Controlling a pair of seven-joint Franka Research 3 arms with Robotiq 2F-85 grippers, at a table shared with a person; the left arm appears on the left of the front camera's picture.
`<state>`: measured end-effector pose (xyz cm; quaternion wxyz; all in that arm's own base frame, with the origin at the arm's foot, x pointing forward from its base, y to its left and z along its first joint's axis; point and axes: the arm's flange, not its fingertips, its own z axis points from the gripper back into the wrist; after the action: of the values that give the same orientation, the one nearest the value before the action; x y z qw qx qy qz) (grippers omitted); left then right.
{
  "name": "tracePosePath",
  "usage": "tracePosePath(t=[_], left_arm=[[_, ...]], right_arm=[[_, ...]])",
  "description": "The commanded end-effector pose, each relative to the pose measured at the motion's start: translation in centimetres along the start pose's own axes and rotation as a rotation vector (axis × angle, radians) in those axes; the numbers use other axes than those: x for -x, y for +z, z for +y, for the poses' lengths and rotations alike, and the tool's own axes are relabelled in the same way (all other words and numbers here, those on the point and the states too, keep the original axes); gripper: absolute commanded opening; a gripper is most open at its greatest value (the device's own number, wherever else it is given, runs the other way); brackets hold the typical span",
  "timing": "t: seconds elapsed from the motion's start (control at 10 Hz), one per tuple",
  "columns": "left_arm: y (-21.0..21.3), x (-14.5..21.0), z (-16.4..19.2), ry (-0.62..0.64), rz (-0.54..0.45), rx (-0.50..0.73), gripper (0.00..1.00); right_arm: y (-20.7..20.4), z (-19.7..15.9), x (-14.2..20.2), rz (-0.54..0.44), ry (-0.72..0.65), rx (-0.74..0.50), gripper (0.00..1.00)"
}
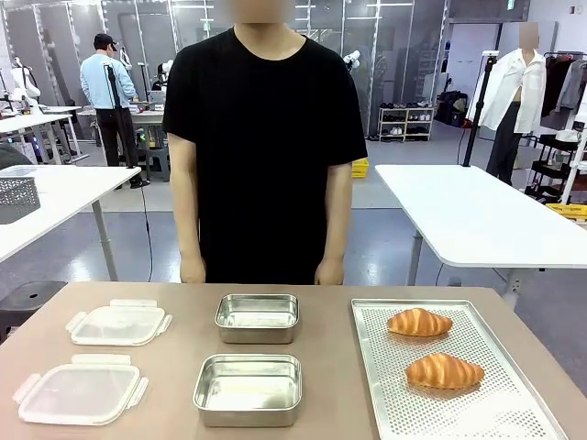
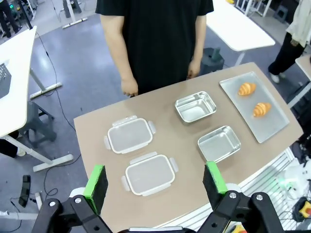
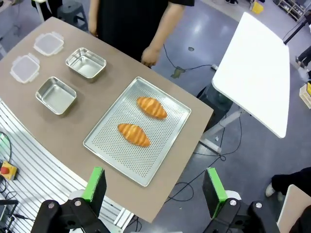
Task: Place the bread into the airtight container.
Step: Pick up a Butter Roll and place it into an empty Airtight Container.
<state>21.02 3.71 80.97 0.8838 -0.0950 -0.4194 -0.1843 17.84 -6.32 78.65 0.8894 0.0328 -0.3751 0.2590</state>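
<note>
While hovering high, left tool [image 2: 154, 179]: spread wide, empty.
Right tool [image 3: 153, 183]: spread, well away from bread [image 3: 133, 134] on tray [image 3: 146, 160].
Containers [image 1: 257, 334]: mid-tabletop, open, lids [image 1: 117, 324] aside left, ready for bread.

We see golden-brown croissants [image 1: 419, 322] [image 1: 445, 370] on a silver tray [image 1: 514, 408] dotted with fine holes, two shiny silver containers [image 1: 258, 317] [image 1: 248, 389], two translucent white lids [image 1: 117, 324] [image 1: 81, 390], a tan table [image 1: 183, 302] and the person's black T-shirt [image 1: 266, 137]. Our black left gripper [image 2: 155, 182] and right gripper [image 3: 153, 187] have green pads [image 2: 97, 183].
</note>
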Motion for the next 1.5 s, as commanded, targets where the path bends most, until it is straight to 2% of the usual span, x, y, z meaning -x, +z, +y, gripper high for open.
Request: tracePosePath(t=[0.0, 0.7, 0.8, 0.9, 1.1, 1.2, 1.3, 1.4], left_arm=[[-0.2, -0.2, 0.1, 0.000, 0.003, 0.001, 1.00], [-0.2, -0.2, 0.1, 0.000, 0.003, 0.001, 1.00], [-0.2, -0.2, 0.1, 0.000, 0.003, 0.001, 1.00], [-0.2, -0.2, 0.1, 0.000, 0.003, 0.001, 1.00], [-0.2, -0.2, 0.1, 0.000, 0.003, 0.001, 1.00], [-0.2, -0.2, 0.1, 0.000, 0.003, 0.001, 1.00], [-0.2, -0.2, 0.1, 0.000, 0.003, 0.001, 1.00], [-0.2, -0.2, 0.1, 0.000, 0.003, 0.001, 1.00]], right_arm=[[-0.1, 0.0, 0.0, 0.004, -0.001, -0.002, 1.00], [-0.1, 0.0, 0.0, 0.001, 0.000, -0.001, 1.00], [-1.5, 0.6, -2.2, 0.076, 0.130, -0.011, 1.00], [-3.7, 1.9, -4.2, 0.141, 0.412, 0.000, 1.00], [-8.5, 4.0, -6.7, 0.274, 0.765, -0.037, 1.00], [-11.0, 4.5, -7.6, 0.338, 0.803, -0.075, 1.00], [-14.5, 5.2, -7.9, 0.446, 0.913, -0.131, 1.00], [-17.8, 5.7, -7.7, 0.460, 0.996, -0.186, 1.00]])
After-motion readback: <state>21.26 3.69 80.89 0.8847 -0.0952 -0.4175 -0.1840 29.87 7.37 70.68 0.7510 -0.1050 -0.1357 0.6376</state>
